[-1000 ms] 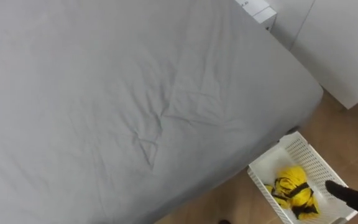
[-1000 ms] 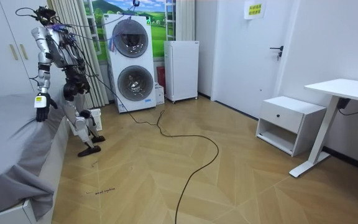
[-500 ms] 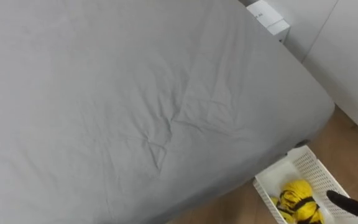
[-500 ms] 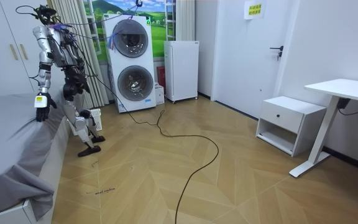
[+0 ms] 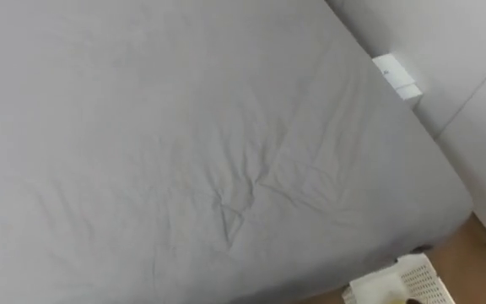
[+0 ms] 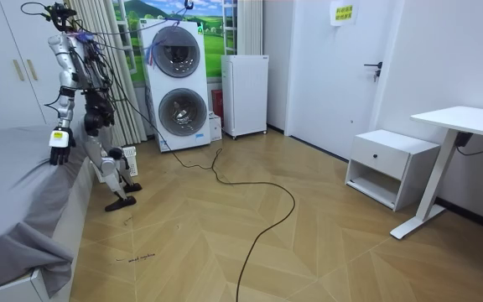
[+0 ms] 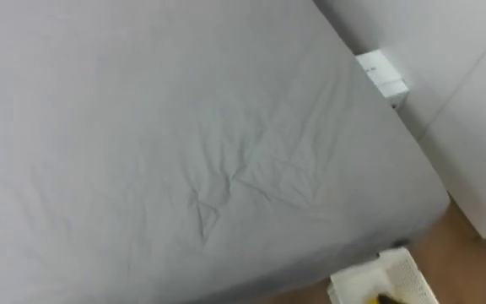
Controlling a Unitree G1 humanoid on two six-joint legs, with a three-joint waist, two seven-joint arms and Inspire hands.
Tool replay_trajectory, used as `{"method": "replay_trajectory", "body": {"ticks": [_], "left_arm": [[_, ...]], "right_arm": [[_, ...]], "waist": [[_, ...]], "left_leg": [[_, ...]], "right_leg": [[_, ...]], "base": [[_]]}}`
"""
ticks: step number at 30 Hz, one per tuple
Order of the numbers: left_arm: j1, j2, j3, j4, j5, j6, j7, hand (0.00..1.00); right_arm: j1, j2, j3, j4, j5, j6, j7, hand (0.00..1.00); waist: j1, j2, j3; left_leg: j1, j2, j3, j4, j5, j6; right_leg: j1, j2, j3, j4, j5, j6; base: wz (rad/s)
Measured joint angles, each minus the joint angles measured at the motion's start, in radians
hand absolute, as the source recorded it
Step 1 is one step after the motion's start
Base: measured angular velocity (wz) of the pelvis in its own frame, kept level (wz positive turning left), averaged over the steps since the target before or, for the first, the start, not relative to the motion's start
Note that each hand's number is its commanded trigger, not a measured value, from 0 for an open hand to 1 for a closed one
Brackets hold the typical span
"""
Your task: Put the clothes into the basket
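Note:
A white slatted basket (image 5: 402, 285) stands on the wooden floor at the grey bed's (image 5: 184, 152) corner, cut off by the bottom edge of the eye views. A sliver of yellow cloth (image 7: 373, 299) shows inside it. In the room view the basket (image 6: 125, 159) sits by my feet as I stand upright at the bed's corner. My left hand (image 6: 57, 151) hangs at my side over the bed's edge, its fingers relaxed and holding nothing. No clothes lie on the sheet.
A white wardrobe (image 5: 479, 110) rises beyond the bed, with a small white box (image 5: 397, 76) at the mattress's far corner. Stacked washing machines (image 6: 179, 84), a white cabinet (image 6: 244, 94), a nightstand (image 6: 390, 166) and a desk (image 6: 468, 122) line the room.
The eye view has swung up over the bed, so the basket has slid to the bottom edge and the right hand's fingers have left it. In the room view I have straightened slightly.

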Motion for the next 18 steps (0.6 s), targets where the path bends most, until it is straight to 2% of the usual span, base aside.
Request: {"method": "replay_trajectory", "body": {"ticks": [2, 3, 4, 7, 10, 14, 18], "left_arm": [[0.001, -0.02, 0.026, 0.002, 0.024, -0.016, 0.0, 0.0], [0.002, -0.025, 0.031, 0.002, 0.024, -0.021, 0.0, 0.0], [0.006, -0.032, 0.033, 0.001, 0.024, -0.03, 0.0, 0.0], [0.009, -0.033, 0.037, 0.001, 0.024, -0.039, 0.0, 0.0], [0.008, -0.039, 0.039, 0.001, 0.045, -0.04, 0.0, 0.0], [0.012, -0.048, 0.039, 0.003, 0.045, -0.04, 0.009, 0.0], [0.025, -0.066, 0.04, 0.006, 0.085, -0.04, 0.015, 0.0]], "right_arm": [[-0.004, 0.023, 0.018, 0.043, -0.008, 0.001, 0.021, 0.0], [-0.005, 0.025, 0.03, 0.054, -0.011, 0.001, 0.026, 0.0], [-0.004, 0.03, 0.056, 0.064, -0.021, 0.01, 0.039, 0.0], [0.012, 0.051, 0.101, 0.066, -0.028, 0.033, 0.064, 0.0], [0.015, 0.057, 0.115, 0.078, -0.059, 0.045, 0.097, 0.0], [0.011, 0.057, 0.169, 0.1, -0.104, 0.046, 0.098, 0.0], [0.012, 0.059, 0.188, 0.098, -0.147, 0.051, 0.099, 0.0]], "waist": [[0.016, -0.018, -0.0049], [0.024, -0.019, -0.0053], [0.025, -0.023, -0.0038], [0.039, -0.039, -0.0038], [0.055, -0.046, -0.0004], [0.081, -0.052, 0.001], [0.107, -0.044, 0.0027]], "left_leg": [[0.012, -0.01, -0.024, -0.001, 0.0, 0.0], [0.014, -0.012, -0.034, -0.001, 0.0, 0.001], [0.019, -0.017, -0.048, -0.001, 0.0, 0.001], [0.022, -0.026, -0.078, -0.001, 0.0, 0.001], [0.026, -0.033, -0.111, -0.001, 0.0, 0.002], [0.032, -0.039, -0.13, -0.001, -0.002, 0.004], [0.037, -0.044, -0.144, -0.005, -0.004, 0.007]], "right_leg": [[0.024, -0.01, -0.012, -0.008, -0.012, 0.004], [0.031, -0.011, -0.014, -0.01, -0.012, 0.004], [0.045, -0.014, -0.037, -0.015, -0.014, 0.007], [0.061, -0.02, -0.065, -0.014, -0.023, 0.009], [0.081, -0.025, -0.094, -0.015, -0.023, 0.01], [0.101, -0.03, -0.119, -0.028, -0.023, 0.01], [0.109, -0.03, -0.131, -0.032, -0.025, 0.013]], "base": [[0.35], [0.3], [0.41], [0.36], [0.26], [0.18], [0.09]]}}
